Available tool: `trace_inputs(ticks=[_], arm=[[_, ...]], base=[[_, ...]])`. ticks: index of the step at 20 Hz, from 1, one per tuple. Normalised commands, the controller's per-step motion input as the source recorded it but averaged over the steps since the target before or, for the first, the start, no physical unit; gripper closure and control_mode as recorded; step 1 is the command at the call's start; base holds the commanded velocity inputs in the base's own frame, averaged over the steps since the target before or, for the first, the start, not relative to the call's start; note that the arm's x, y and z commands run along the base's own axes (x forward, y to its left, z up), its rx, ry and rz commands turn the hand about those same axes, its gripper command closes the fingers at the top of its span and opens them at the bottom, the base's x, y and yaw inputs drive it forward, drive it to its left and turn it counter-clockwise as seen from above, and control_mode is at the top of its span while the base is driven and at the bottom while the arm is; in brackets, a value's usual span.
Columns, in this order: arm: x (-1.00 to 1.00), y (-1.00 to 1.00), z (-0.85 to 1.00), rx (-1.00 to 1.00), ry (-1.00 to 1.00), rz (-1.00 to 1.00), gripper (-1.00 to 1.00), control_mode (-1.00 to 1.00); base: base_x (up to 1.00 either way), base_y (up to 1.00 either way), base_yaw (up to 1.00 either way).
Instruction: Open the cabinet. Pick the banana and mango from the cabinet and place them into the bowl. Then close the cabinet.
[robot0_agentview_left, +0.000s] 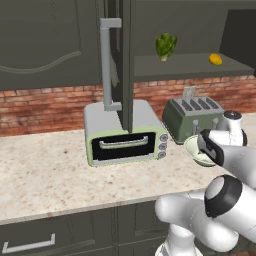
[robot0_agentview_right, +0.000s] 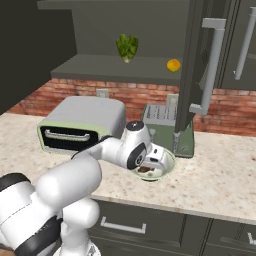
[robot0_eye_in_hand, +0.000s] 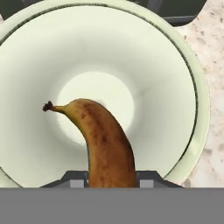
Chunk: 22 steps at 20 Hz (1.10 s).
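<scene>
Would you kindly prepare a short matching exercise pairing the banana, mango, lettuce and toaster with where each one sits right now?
Things:
1. banana
2. mango
3. lettuce
4. toaster

Places:
A. on the counter, behind the bowl
B. right part of the open cabinet shelf
C. held between the gripper fingers, over the bowl
D. cabinet shelf, left of the yellow-orange fruit

Pairs: 1-C, 2-B, 3-D, 4-A
</scene>
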Motion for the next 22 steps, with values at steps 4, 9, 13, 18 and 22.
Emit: trace_inputs(ticks=[4,9,13,18,22], arm=[[0.1,-0.05,-0.18,0.0,0.0,0.0,1.0,-1.0],[0.07,-0.08,-0.17,0.0,0.0,0.0,1.0,-1.0],[0.04,-0.04,-0.13,0.0,0.0,0.0,1.0,-1.0],[0.0,0.0,0.0,0.0,0.0,0.0,1.0,-1.0],[0.0,0.0,0.0,0.0,0.0,0.0,-1.0,-1.0]], base=[[0.0,0.0,0.0],[0.0,0.0,0.0],[0.0,0.0,0.0],[0.0,0.0,0.0],[0.0,0.0,0.0]])
